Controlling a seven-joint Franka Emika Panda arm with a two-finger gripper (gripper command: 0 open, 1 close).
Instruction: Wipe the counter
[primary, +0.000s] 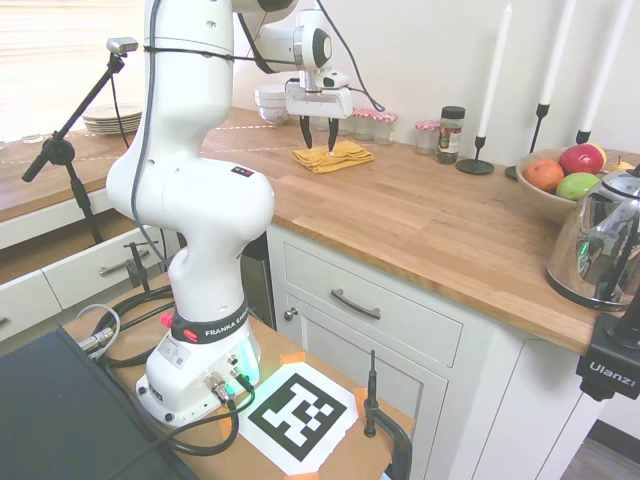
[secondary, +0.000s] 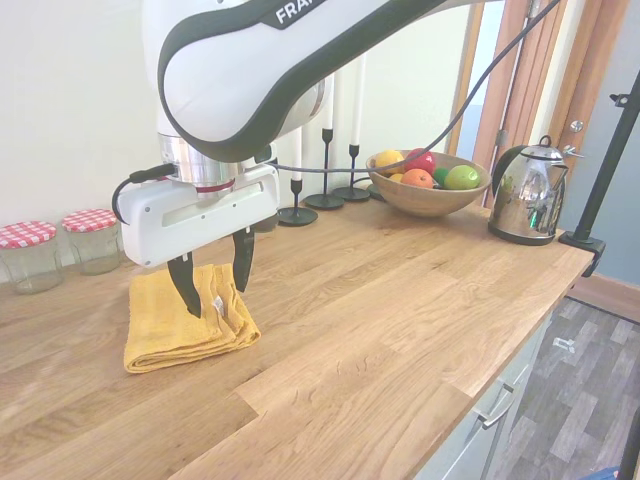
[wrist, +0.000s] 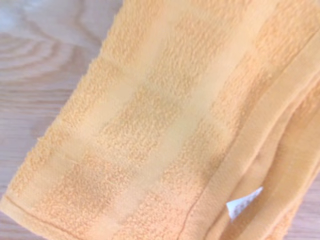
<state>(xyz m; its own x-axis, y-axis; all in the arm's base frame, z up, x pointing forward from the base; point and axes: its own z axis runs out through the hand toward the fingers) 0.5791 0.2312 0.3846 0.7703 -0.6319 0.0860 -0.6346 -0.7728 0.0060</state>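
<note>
Hovering over a folded cloth on the counter.
From the first exterior view, the gripper is seen open and empty, directly above the yellow cloth; from the second, its fingers straddle one cloth end; in the wrist view, terry fills the frame.

home kitchen: long wooden counter over white panelled cabinets with metal handles, shiny kettle, fruit bowl, checked-lid glass jars, stacked plates, black candle holders by the wall.
</note>
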